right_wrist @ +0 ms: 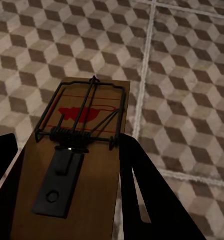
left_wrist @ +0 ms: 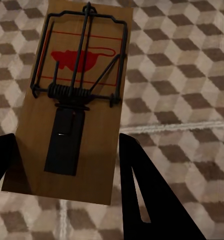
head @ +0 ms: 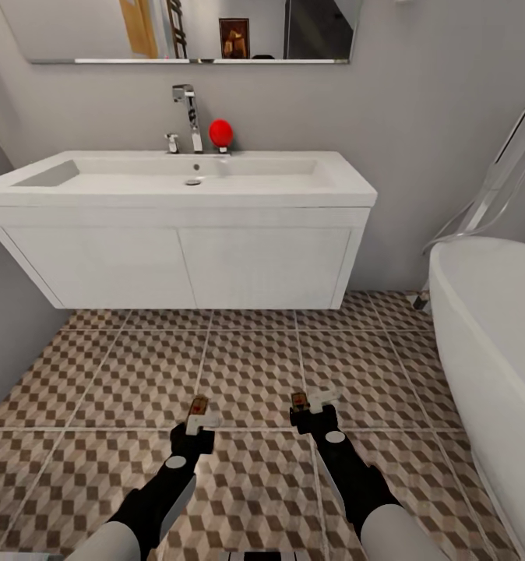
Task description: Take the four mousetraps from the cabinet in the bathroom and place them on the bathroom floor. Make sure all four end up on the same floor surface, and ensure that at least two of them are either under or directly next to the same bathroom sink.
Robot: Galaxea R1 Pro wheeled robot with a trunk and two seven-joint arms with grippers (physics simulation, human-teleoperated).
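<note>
Two traps held over tiles, facing sink.
Bathroom floor spreads below the wall-hung sink; bathtub beside it. Left gripper jaws clamped on one mousetrap, right gripper jaws clamped on second mousetrap, both above the floor.

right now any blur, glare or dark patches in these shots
Head view: even, soft light, sharp, no glare on the sink. Left wrist view: the mousetrap is crisp; the fingers are plain black shapes. Right wrist view: its mousetrap looks dimmer, shaded.
</note>
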